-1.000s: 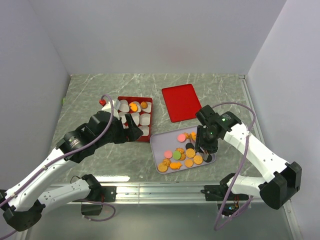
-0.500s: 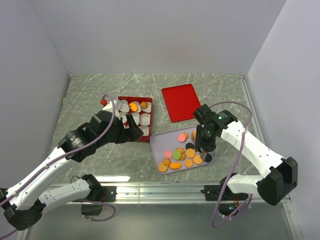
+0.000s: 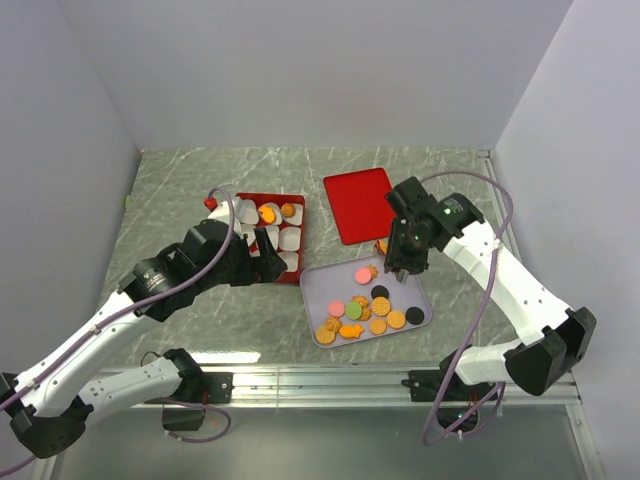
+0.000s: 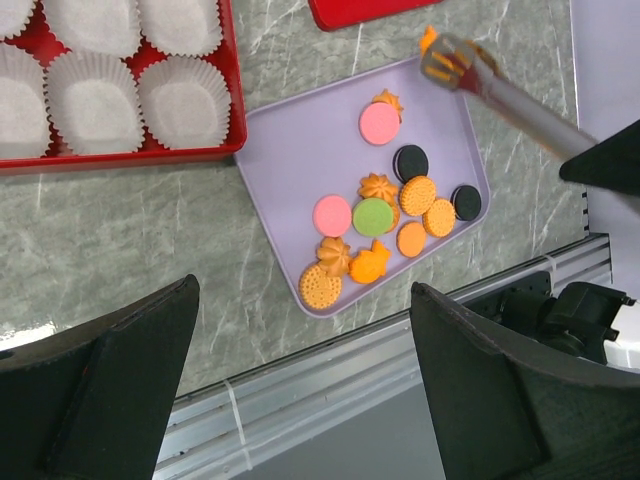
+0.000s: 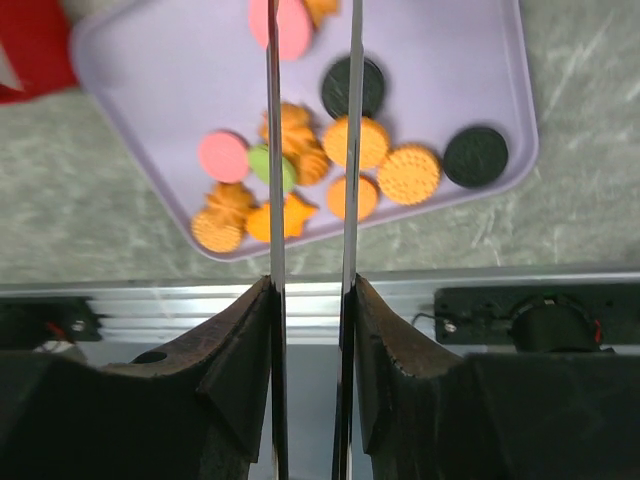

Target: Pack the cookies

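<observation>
- A small orange cookie (image 4: 432, 42) hangs over the far right corner of the lilac plastic tray (image 4: 290, 140), pinched between the thin tongs of the right gripper (image 4: 455, 64).
- The red box (image 4: 232, 90) of white paper cups (image 4: 185, 100) lies to the cookie's left, so the carry likely runs leftward.
- The left gripper (image 3: 265, 262) hovers at the box's near right corner, spread wide and holding nothing.
- Most other cookies (image 3: 365, 305) lie on the tray, two in the red box.
</observation>
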### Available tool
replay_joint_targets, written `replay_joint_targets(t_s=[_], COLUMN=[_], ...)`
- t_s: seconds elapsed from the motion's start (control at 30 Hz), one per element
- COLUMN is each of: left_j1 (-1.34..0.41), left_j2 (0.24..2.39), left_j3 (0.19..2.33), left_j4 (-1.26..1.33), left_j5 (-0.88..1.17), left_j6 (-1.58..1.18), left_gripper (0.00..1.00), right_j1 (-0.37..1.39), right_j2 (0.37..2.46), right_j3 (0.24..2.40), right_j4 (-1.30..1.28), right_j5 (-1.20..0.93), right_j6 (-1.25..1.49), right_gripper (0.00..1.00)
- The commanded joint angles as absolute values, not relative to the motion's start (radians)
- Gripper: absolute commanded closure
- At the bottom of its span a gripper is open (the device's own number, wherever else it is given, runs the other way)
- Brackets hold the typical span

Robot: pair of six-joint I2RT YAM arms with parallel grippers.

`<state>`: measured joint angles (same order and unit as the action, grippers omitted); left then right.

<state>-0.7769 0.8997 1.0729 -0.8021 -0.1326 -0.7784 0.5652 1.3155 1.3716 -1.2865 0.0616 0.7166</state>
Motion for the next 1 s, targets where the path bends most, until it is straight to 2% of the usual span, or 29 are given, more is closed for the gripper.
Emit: replay_joint_targets(t_s=[0.0,0.23,0.4,0.67,0.97], left_j1=[-0.781,-0.779,-0.779,-0.779,-0.779], left_j2=[0.902,0.885,0.865,0.844,0.779], left_j3=[1.131,1.149,1.172,1.219,1.259], left_j4=[-0.808,-0.828,-0.856,-0.928,-1.017], left_j5=[-0.152,-0.173,-0.212,-0.268,-0.374], left_j6=[-0.755,-0.756,-0.765,-0.779,-0.808], left_gripper=[0.08,0.07,0.07,0.07,0.03], right_j1=[0.569,0.581,0.615,0.676,0.722], right_j2=[1.354,1.466,1.6,1.802,1.951], right_j3=[1.498,1.687,1.892,2.104,2.203], right_j4=[-1.31,-1.224,-1.197,-1.111,-0.997], right_j5=[0.094,-0.017,-0.102,-0.238,-0.325], right_j6=[0.729,0.678,0.64,0.632,0.667], right_gripper=[0.59,0.6,0.6,0.6,0.6])
